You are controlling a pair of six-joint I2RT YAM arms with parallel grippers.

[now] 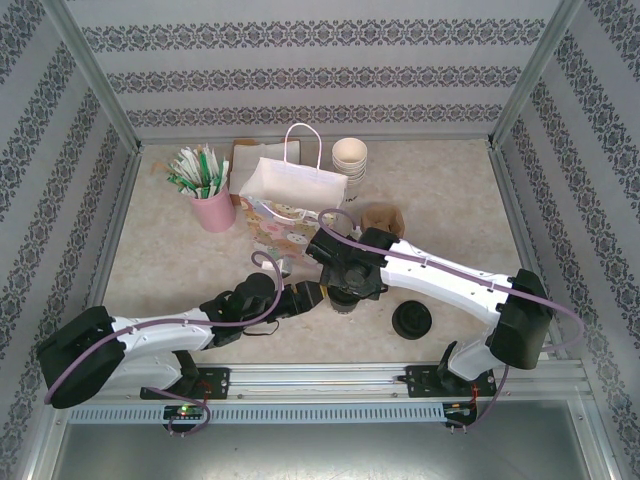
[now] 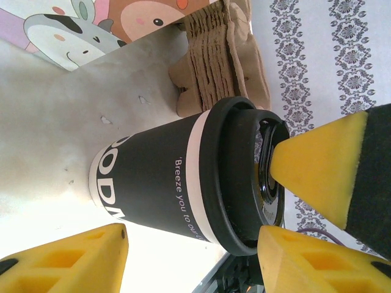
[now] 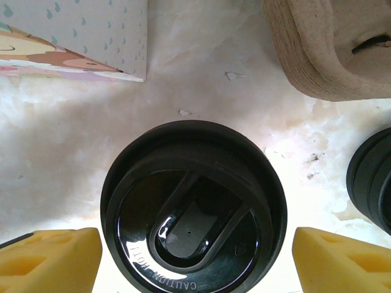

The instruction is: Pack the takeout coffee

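The coffee cup [image 2: 165, 183] is dark and has a black lid [image 3: 192, 210]. It stands upright on the table [image 1: 450, 200], in front of the white bag [image 1: 285, 180] and a little to the bag's right. The right hand [image 3: 197, 259] hangs over the cup. Its fingers are spread wide, one on each side of the lid, and they are not squeezing it. The left hand [image 2: 192, 244] is also in front of the bag and points at the side of the cup. Its fingers are spread apart and pinch nothing. Brown cup trays [image 1: 382, 218] sit to the right of the bag. A pink cup [image 1: 213, 210] stands to its left.
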